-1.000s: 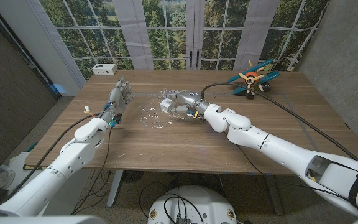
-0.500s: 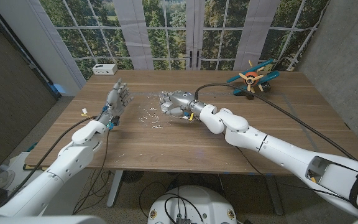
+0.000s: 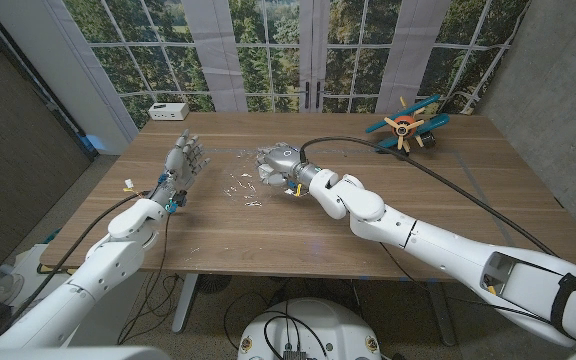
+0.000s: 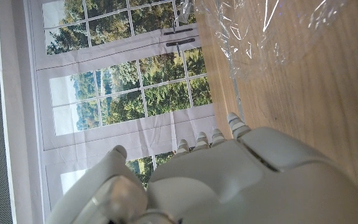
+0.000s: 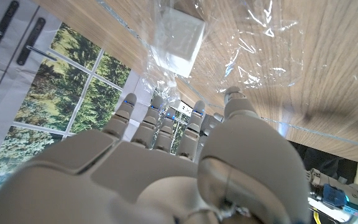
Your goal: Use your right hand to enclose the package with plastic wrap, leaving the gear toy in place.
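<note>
The right hand (image 3: pixel 278 167) reaches over the plastic wrap (image 3: pixel 240 180) beside the package (image 5: pixel 180 38); its grip is unclear. The left hand (image 3: pixel 184 158) stands open.

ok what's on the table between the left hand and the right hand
In the head view, crinkled plastic wrap lies on the wood between the left hand and the right hand.

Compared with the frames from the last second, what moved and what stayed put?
The right hand slid toward the robot's left across the plastic wrap, its fingers at the wrap's edge. The left hand drifted slightly left, upright, holding nothing. The gear toy and white box stayed put.
</note>
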